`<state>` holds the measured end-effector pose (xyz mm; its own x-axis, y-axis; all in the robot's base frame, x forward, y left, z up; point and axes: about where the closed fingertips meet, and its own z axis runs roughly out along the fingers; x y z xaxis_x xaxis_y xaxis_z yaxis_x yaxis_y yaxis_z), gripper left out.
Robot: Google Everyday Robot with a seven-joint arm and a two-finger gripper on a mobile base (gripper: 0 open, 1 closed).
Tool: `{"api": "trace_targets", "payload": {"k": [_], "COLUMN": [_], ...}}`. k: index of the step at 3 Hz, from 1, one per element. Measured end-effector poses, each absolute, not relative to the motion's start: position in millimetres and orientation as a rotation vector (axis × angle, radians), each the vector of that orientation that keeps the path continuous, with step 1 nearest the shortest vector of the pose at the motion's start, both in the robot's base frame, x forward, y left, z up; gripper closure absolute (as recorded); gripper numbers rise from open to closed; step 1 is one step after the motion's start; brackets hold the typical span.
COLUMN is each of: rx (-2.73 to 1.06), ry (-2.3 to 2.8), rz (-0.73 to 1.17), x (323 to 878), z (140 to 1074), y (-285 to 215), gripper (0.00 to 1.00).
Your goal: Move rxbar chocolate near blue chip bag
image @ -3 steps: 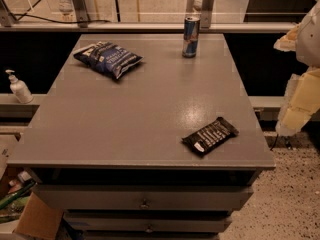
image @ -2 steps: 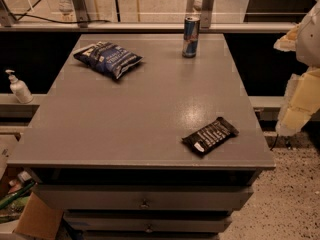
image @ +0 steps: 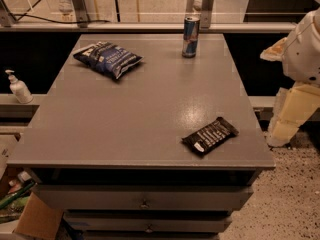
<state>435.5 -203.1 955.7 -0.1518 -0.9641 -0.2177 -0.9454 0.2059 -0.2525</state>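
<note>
The rxbar chocolate [image: 210, 135], a flat black wrapped bar with white lettering, lies at an angle near the front right corner of the grey table [image: 125, 119]. The blue chip bag [image: 107, 59], dark blue and puffy with white print, lies at the far left of the tabletop, well apart from the bar. My gripper is in view. Its white and cream parts show at the right edge, beside the table and off its surface.
A blue-silver drink can [image: 190, 36] stands upright at the far edge, right of centre. A white pump bottle [image: 18, 87] stands on a ledge to the left. Drawers [image: 145, 199] sit under the tabletop, and a cardboard box [image: 37, 219] is at the lower left.
</note>
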Motion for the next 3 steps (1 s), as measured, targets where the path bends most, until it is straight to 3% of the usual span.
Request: {"api": "trace_targets", "payload": {"k": [3], "rx": [-1.844], "ry": [2.141], "rz": [-0.053], "x": [463.2], "z": [889.6], "y": [-176.0], "gripper": [0.00]}}
